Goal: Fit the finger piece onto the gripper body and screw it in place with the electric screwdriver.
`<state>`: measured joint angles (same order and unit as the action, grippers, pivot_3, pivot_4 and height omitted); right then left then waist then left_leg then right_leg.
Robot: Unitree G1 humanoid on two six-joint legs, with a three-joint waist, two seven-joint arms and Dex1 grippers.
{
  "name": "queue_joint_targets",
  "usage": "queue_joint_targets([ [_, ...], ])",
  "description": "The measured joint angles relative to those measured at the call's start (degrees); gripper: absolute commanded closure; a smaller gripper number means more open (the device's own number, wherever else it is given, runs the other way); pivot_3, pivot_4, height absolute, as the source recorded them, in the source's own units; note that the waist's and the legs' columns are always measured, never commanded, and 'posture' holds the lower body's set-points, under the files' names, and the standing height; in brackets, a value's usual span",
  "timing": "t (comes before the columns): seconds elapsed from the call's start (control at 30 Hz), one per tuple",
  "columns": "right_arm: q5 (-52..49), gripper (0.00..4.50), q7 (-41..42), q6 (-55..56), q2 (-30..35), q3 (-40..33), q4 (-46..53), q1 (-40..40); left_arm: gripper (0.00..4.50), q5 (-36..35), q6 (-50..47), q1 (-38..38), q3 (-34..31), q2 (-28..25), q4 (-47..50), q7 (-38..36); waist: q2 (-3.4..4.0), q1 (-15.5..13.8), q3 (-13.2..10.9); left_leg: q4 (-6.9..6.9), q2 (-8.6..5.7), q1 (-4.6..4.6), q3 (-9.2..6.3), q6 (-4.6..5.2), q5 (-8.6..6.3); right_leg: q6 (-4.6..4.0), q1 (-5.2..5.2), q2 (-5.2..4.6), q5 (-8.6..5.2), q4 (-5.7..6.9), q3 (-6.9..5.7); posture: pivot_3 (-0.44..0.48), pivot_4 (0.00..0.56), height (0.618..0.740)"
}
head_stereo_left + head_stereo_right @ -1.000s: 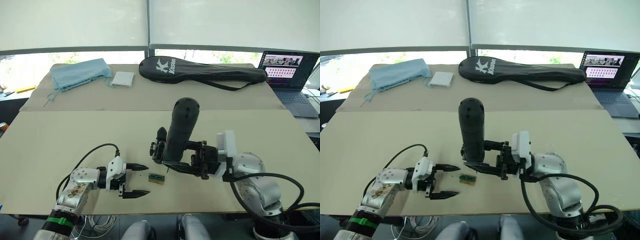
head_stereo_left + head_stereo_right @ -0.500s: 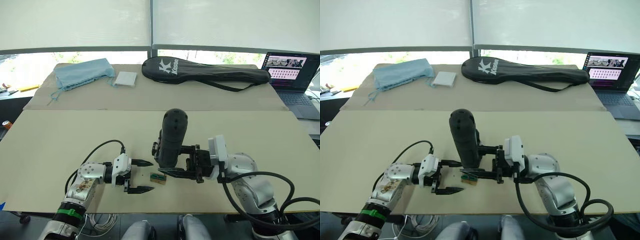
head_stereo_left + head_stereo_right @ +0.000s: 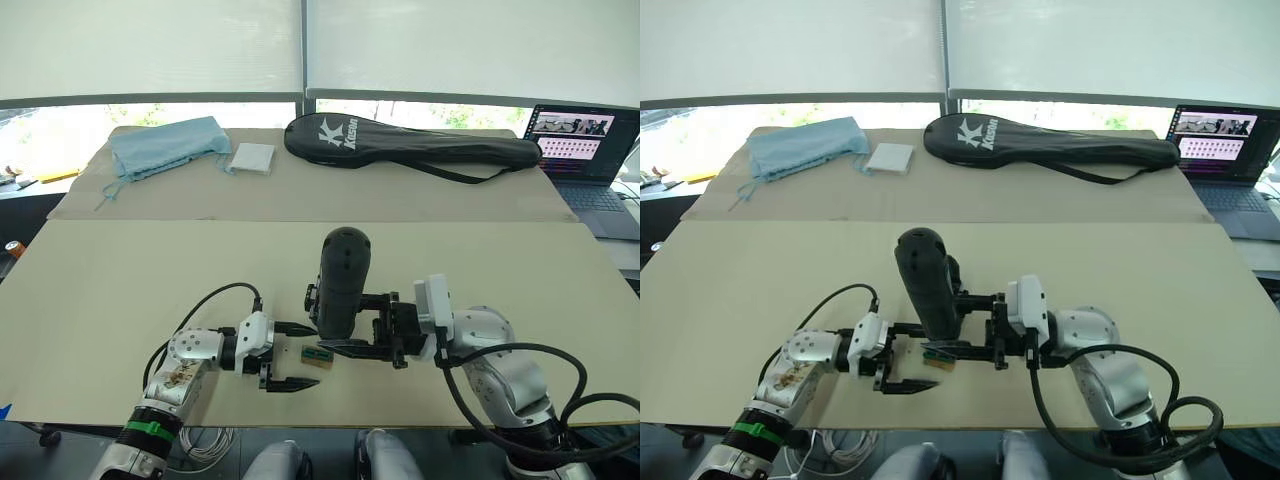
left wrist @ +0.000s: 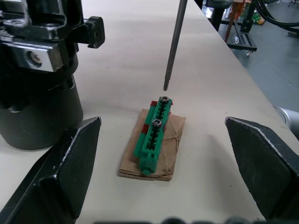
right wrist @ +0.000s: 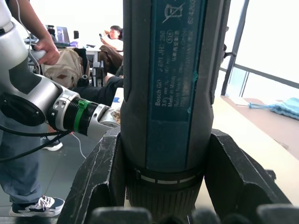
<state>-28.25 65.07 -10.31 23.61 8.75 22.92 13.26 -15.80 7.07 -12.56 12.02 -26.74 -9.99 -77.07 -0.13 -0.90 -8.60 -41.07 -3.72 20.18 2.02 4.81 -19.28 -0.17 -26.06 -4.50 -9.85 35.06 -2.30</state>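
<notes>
While our right gripper (image 3: 352, 322) clamps the electric screwdriver (image 3: 340, 280), our left gripper (image 3: 292, 356) spreads wide around the green block (image 4: 153, 135).

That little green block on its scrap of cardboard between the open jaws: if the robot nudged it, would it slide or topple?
The green block lies long and low, so it would likely slide, not topple. It looks like light plastic on a thin cardboard scrap that rests loose on the table, so both may skid together. Whether the two are glued cannot be told.
</notes>
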Motion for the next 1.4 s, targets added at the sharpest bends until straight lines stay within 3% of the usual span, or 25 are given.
queue_joint_targets([
  [1.4,0.42,2.58,-0.14,0.29,0.14,1.79,-1.08,1.79,0.00,-0.07,0.56,1.10,0.17,-0.63,0.93,1.52,0.01,0.21,0.02,0.01,0.03,0.00,0.00,0.00,0.00,0.00,-0.02,0.01,0.00,0.01,0.02,0.000,0.150,0.740],
])
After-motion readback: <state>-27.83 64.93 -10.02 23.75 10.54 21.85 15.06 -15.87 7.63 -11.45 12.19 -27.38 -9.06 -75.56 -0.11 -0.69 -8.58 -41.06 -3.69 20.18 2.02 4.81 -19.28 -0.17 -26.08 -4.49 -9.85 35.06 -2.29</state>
